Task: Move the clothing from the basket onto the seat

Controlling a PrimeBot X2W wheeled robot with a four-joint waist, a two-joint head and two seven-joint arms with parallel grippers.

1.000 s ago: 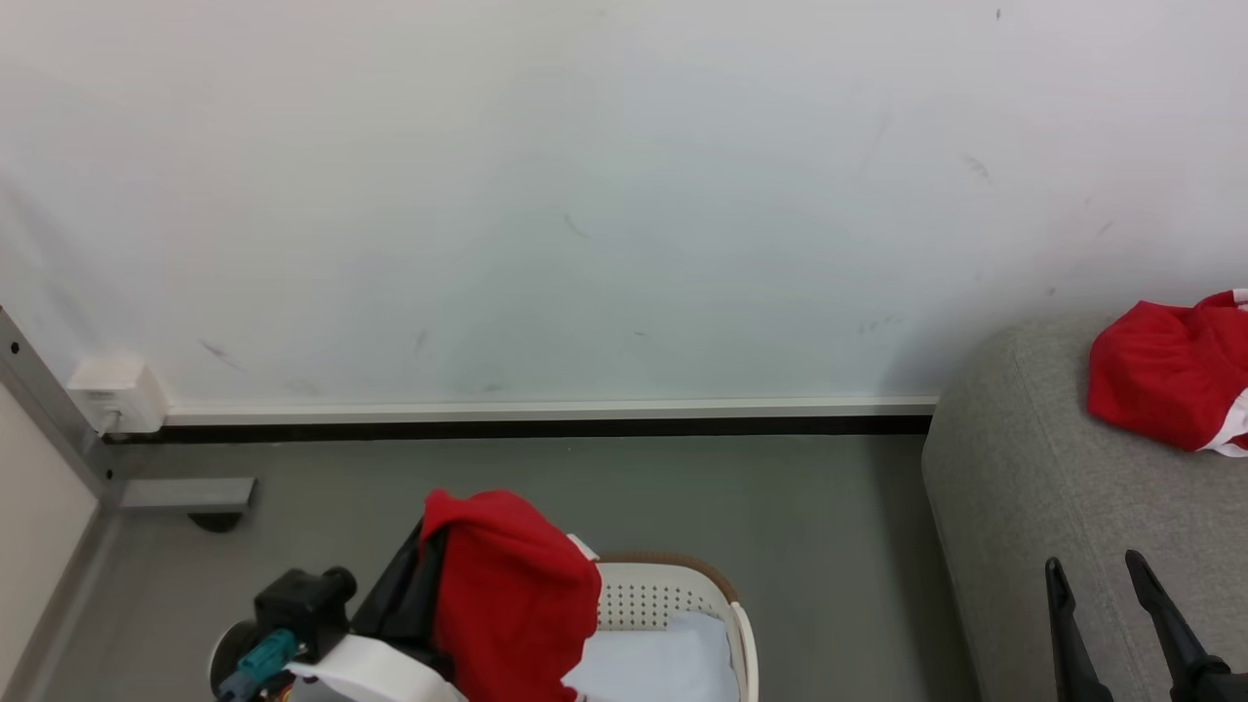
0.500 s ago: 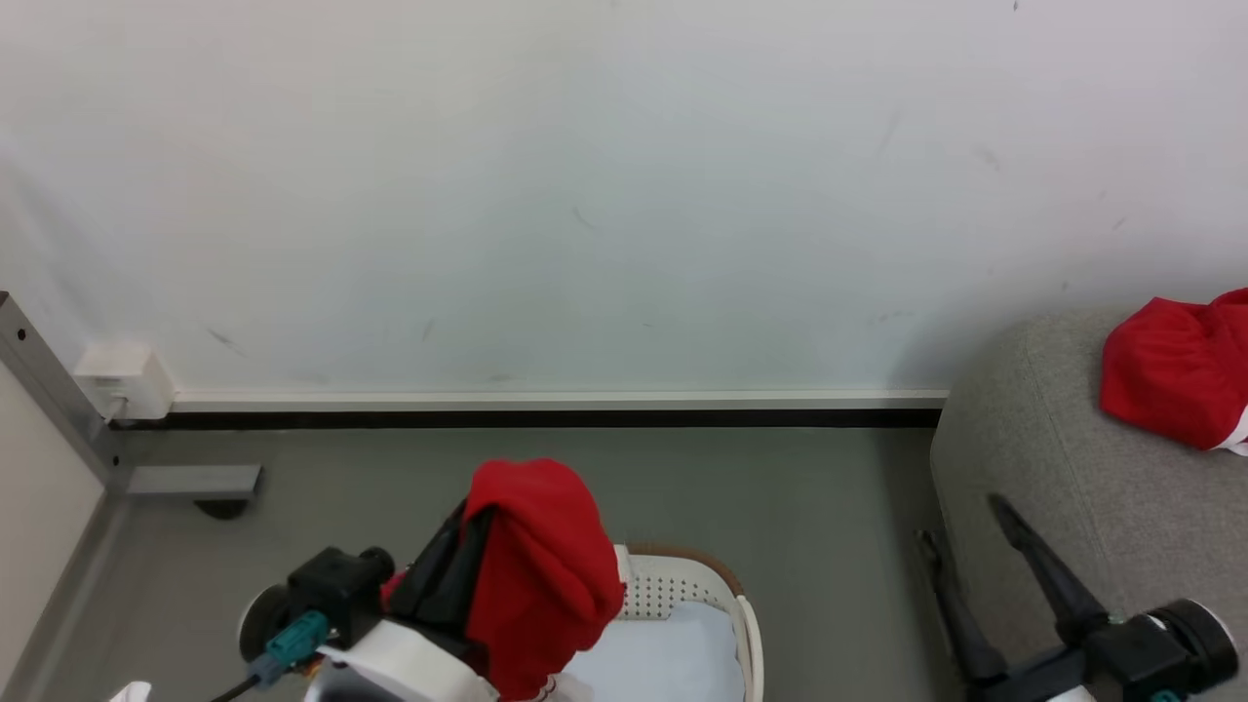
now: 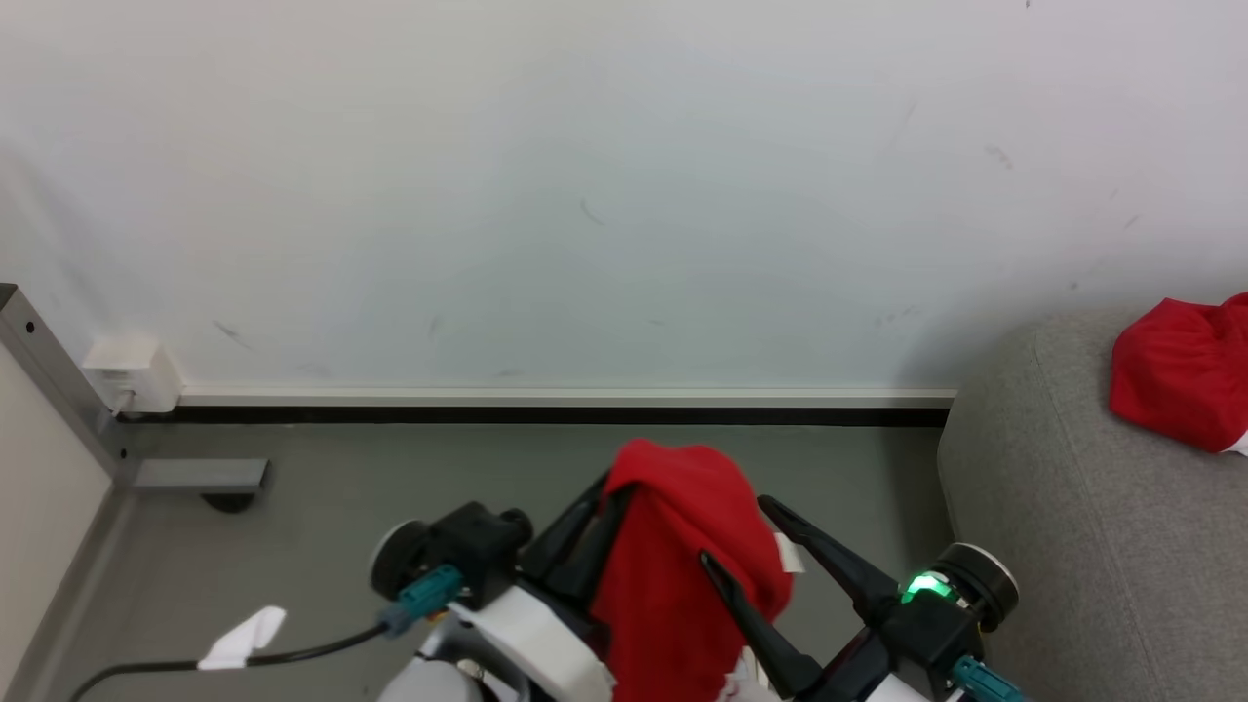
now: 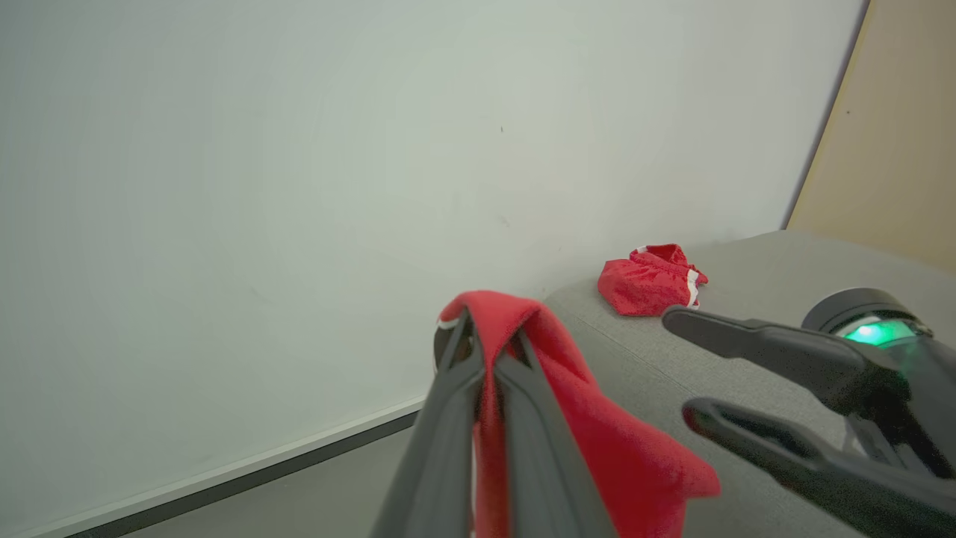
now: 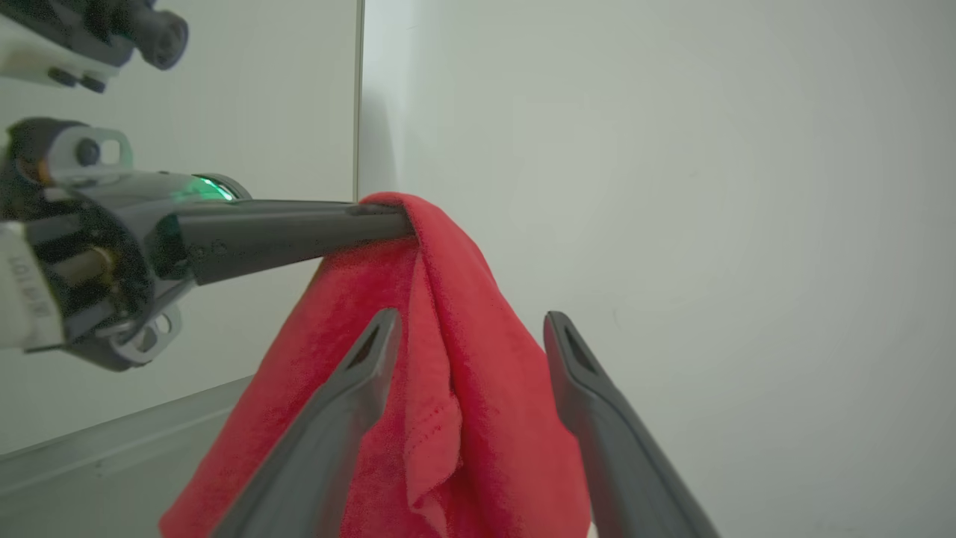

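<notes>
Read as a mid-air carry, well short of the drop, with a second grip probably about to be taken. Rely on the left gripper (image 3: 609, 492) for the hold: fingers pressed together on a top fold of the red clothing (image 3: 682, 556), with the rest draped over the tips and hanging loose above the grey floor (image 3: 390, 468). Count the right gripper (image 3: 736, 531) as spread wide and pinching nothing, one finger either side of the hanging cloth just under the left fingertips; cannot tell whether brushing the fabric. Before closing, push further in to take a thick bunch deep between the fingers rather than a thin, slippery edge. Stay below the left fingers to avoid knocking finger against finger. Loosen the left pinch only after making sure of the right grip, or else carry with both. Then swing toward the light-grey seat (image 3: 1053, 507) off to the robot's right, lifting enough to clear the rounded edge with the trailing hem instead of dragging it up the side. Aim for bare cushion near the second red garment (image 3: 1175, 375) already lying there, well in from the edge. Let go only with the whole bundle above the upholstery, to guard against a slide of half-hung cloth down to the floor.
</notes>
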